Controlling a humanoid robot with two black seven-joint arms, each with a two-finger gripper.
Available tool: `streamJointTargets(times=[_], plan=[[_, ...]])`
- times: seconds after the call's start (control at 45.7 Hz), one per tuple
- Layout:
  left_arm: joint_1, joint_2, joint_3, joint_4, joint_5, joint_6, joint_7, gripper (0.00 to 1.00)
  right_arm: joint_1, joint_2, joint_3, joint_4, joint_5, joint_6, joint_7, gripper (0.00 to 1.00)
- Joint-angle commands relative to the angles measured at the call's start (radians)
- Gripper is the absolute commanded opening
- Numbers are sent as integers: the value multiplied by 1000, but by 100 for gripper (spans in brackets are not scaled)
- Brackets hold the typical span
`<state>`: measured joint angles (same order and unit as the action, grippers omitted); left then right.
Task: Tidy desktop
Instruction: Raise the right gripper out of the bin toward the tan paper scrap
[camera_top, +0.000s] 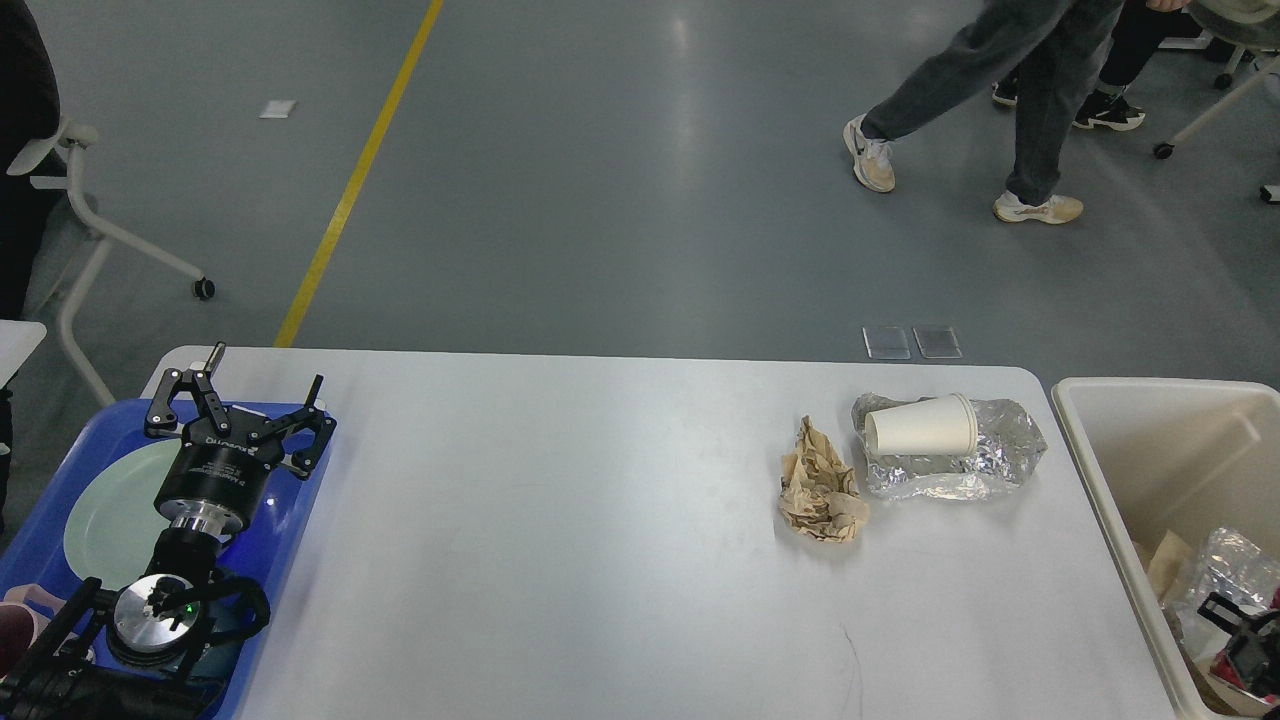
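Desktop (600, 520): fills the middle of my view, blue tray at its left end, beige bin at its right.
Left gripper (245, 400): fingers spread, holding nothing, above the blue tray (300, 500).
Right gripper (1245, 645): low over the beige bin (1090, 470); finger state indeterminable.
Risk, cup: paper cup (920, 425) lies tipped on crumpled foil (990, 465); I judge a pinch could crush it or set it rolling.
Risk, paper: brown paper wad (820, 485) sits just beside the foil; a sweep could drag both.
Tray contents: pale green plate (115, 510), pinkish mug (25, 625).
Bin contents: foil and paper scraps.
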<state>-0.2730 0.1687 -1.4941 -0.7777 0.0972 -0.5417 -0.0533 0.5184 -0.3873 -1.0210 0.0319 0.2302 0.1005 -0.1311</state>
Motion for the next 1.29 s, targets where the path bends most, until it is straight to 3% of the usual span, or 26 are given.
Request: streamJointTargets(times=[0.0, 0.394, 0.503, 0.7, 0.831, 0.985, 1.269], plan=[[0, 0, 0, 0, 1, 0, 1, 97, 0, 16, -1, 2, 0, -16, 2, 100], [0, 0, 0, 0, -1, 0, 0, 97, 23, 5, 2, 26, 0, -1, 11, 100], [0, 0, 0, 0, -1, 0, 0, 97, 90, -34, -2, 39, -14, 73, 11, 100], [0, 0, 0, 0, -1, 0, 0, 97, 306, -76, -48, 89, -95, 298, 11, 100], [0, 0, 0, 0, 1, 0, 1, 97, 561, -91, -65, 278, -245, 471, 8, 100], [0, 0, 0, 0, 1, 0, 0, 97, 863, -107, -73, 603, -414, 533, -24, 100], [0, 0, 0, 0, -1, -1, 0, 97, 1294, -101, -82, 1120, -422, 646, -200, 100]])
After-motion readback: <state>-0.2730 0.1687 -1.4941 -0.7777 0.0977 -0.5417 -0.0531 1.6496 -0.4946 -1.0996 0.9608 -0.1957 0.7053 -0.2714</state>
